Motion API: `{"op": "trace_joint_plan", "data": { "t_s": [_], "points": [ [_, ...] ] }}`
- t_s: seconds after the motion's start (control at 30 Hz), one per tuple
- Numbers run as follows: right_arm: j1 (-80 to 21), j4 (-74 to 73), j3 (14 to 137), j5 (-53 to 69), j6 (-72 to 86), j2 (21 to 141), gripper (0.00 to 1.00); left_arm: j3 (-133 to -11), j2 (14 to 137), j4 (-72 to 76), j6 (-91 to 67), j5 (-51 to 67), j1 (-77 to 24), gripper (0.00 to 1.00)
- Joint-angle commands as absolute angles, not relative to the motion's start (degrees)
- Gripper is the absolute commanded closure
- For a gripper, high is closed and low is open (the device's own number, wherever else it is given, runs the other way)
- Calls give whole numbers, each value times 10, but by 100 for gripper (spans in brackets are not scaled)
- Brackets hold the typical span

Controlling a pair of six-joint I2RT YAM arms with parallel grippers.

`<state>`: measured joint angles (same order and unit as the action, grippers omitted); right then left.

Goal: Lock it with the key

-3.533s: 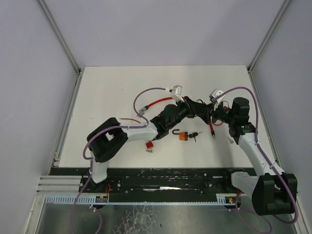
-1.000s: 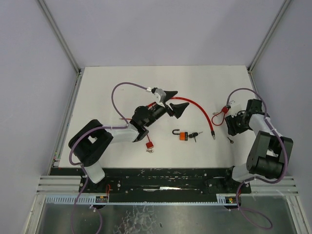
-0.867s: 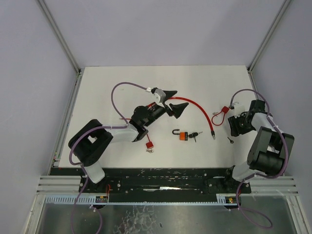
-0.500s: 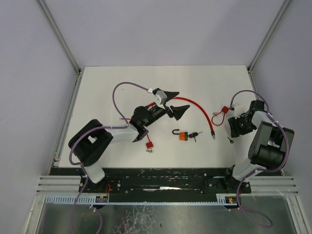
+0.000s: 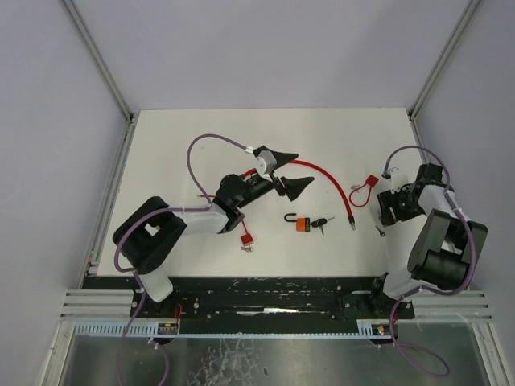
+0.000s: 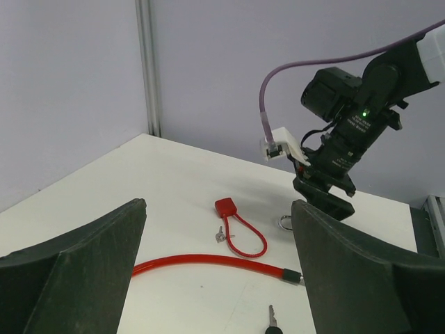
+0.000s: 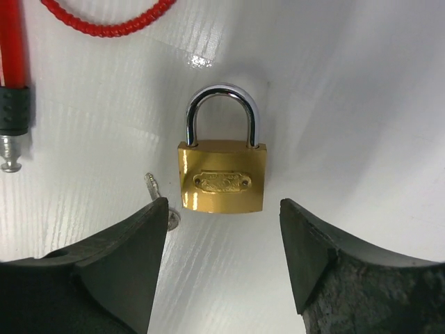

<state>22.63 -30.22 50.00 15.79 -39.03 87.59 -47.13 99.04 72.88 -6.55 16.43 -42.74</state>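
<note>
An orange padlock (image 5: pixel 302 224) with its shackle open lies mid-table, a black-headed key (image 5: pixel 321 222) just to its right. Up and to the left of them my left gripper (image 5: pixel 288 171) hovers open, holding nothing. Its wrist view shows the tip of that key (image 6: pixel 271 319) at the bottom edge. My right gripper (image 7: pixel 224 233) is open, pointing down just short of a brass padlock (image 7: pixel 222 175) with a closed shackle. A small silver key (image 7: pixel 154 191) lies beside its left finger (image 7: pixel 104 271). The right gripper (image 5: pixel 393 207) covers the brass padlock from above.
A long red cable (image 5: pixel 331 182) curves between the arms, its black end (image 7: pixel 14 104) near the brass padlock. A small red cable lock (image 5: pixel 369 182) lies by the right gripper, a small key (image 6: pixel 220 233) beside it. A red padlock (image 5: pixel 247 239) lies near the left arm.
My right gripper's jaws have spread wider over the brass padlock and the arm has shifted slightly right. Both arms have drawn apart from the centre; the left has held still lately.
</note>
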Motion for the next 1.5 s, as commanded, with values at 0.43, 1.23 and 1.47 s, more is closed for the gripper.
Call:
{"op": "trace_joint_plan", "data": {
  "t_s": [0.43, 1.23, 1.47],
  "points": [
    [221, -198, 584, 732, -181, 623, 24, -496, 1005, 814, -399, 328, -328, 13],
    [-55, -343, 446, 586, -708, 665, 0, -287, 811, 593, -251, -21, -401, 0],
    [-134, -271, 457, 527, -690, 728, 4, -429, 805, 505, -123, -100, -394, 0]
  ]
}}
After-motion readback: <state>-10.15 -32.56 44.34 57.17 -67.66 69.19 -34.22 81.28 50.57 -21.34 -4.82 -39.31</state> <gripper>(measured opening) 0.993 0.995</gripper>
